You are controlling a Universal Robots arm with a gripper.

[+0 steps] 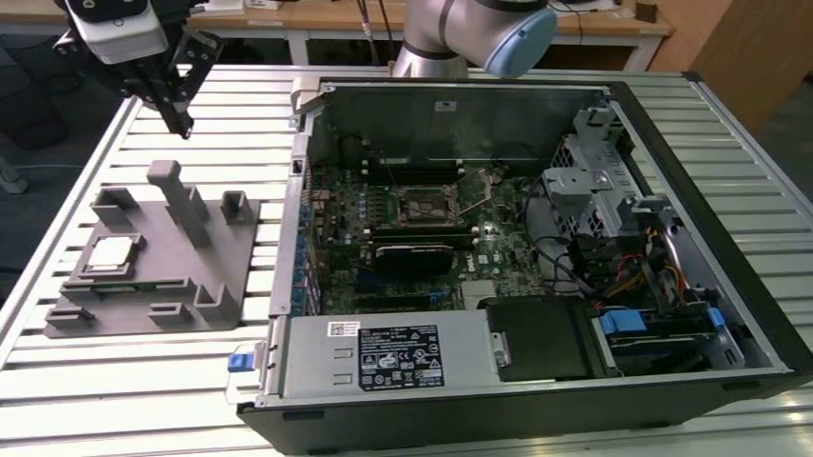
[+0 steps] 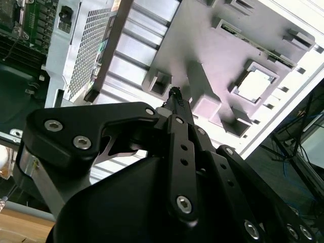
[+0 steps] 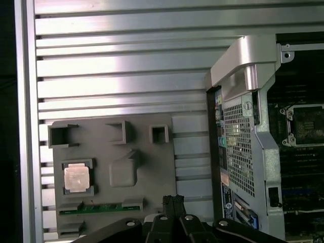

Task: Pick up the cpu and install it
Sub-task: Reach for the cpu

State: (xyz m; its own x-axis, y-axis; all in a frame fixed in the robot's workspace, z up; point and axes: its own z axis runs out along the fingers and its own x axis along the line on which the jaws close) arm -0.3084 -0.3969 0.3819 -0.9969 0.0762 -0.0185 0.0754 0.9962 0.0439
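cpu (image 1: 112,253): shiny silver | fixture (image 1: 178,286): grey | table (image 1: 152,381): silver, ribbed | motherboard (image 1: 333,200): green | fingers (image 2: 179,109): black

Cpu (image 3: 76,177) top: shiny bare metal, pale matt rim. Fixture (image 3: 111,152): grey plastic, matt, smooth. Table (image 3: 126,50): ribbed aluminium, brushed, catching glare. Gripper (image 2: 175,93): matt black w/ bright steel screws. PC case (image 1: 508,419): black outside, bare sheet metal inside, perforated rear panel. Board (image 1: 333,205): green PCB.
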